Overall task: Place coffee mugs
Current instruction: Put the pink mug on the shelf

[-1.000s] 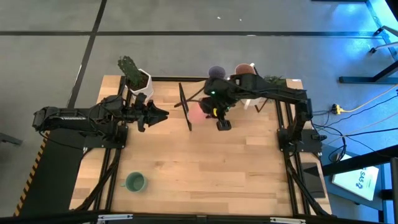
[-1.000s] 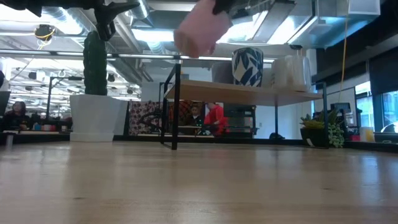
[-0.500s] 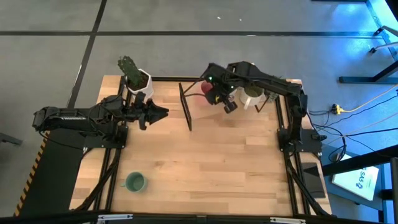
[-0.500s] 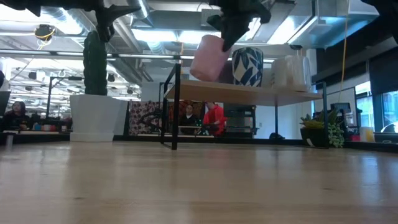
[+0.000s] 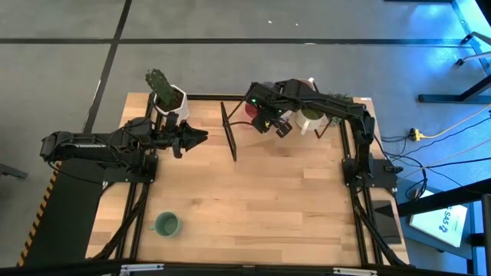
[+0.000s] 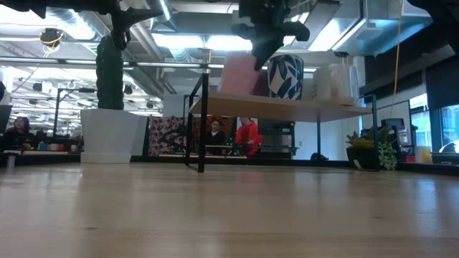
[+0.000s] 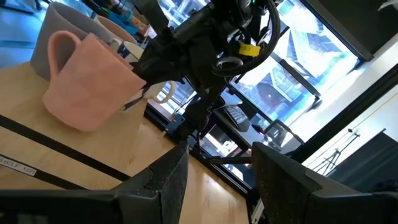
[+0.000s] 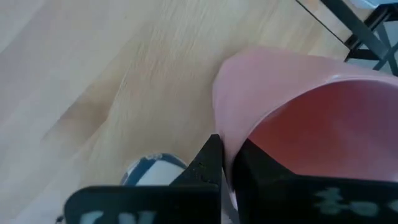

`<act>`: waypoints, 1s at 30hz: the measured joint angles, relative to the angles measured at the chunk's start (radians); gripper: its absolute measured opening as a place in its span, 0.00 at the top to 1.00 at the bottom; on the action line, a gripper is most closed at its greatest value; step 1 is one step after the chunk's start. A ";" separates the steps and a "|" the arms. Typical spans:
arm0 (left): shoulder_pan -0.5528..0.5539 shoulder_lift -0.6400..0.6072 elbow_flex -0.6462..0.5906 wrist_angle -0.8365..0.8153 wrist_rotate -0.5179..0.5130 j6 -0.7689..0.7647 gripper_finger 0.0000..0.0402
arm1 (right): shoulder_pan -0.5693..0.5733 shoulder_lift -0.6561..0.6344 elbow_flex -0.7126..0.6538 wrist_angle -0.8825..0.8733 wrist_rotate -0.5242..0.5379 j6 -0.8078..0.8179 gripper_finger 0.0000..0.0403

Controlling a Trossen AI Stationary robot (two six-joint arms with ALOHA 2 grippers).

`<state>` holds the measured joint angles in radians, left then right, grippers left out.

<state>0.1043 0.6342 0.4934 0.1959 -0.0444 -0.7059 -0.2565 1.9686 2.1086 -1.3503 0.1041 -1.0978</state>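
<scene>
My right gripper (image 5: pixel 265 116) is shut on the pink mug (image 6: pixel 238 74) and holds it over the near-left end of the raised wooden shelf (image 6: pixel 287 104). The mug also shows in the left wrist view (image 7: pixel 87 87), tilted, with its handle on the far side. A lavender mug (image 7: pixel 59 25) stands behind it on the shelf. A blue-and-white patterned mug (image 6: pixel 285 77) and white mugs (image 6: pixel 333 82) stand further along. The teal green mug (image 5: pixel 166 224) stands on its base near the table's near-left corner. My left gripper (image 5: pixel 198 138) waits open, left of the shelf. My right gripper pinches the pink mug's rim (image 8: pixel 225 134), with one finger (image 8: pixel 273 180) inside the cup and the other (image 8: pixel 208 165) outside its wall. The fingers come from above, pointing down. The mug hangs tilted below them, its base at the shelf board; I cannot tell whether it touches.
The white hexagonal cactus pot (image 5: pixel 172 100) stands at the far-left of the table, close to my left gripper. The shelf's black frame leg (image 5: pixel 228 130) stands between the two grippers. Bare wooden table (image 5: pixel 253 199) stretches across the middle and near side.
My right gripper has carried the pink mug from above the table's middle toward the far edge and over the shelf's left end, then lowered it to the shelf board. The mug stayed tilted in the hold. The left arm kept still.
</scene>
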 joint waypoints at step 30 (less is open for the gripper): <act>0.000 0.000 0.000 0.000 -0.015 0.001 0.58 | 0.001 -0.001 0.000 0.152 0.007 -0.034 0.61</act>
<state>0.1043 0.6346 0.4934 0.1955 -0.0593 -0.7052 -0.2558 1.9678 2.1090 -1.1979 0.1113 -1.1318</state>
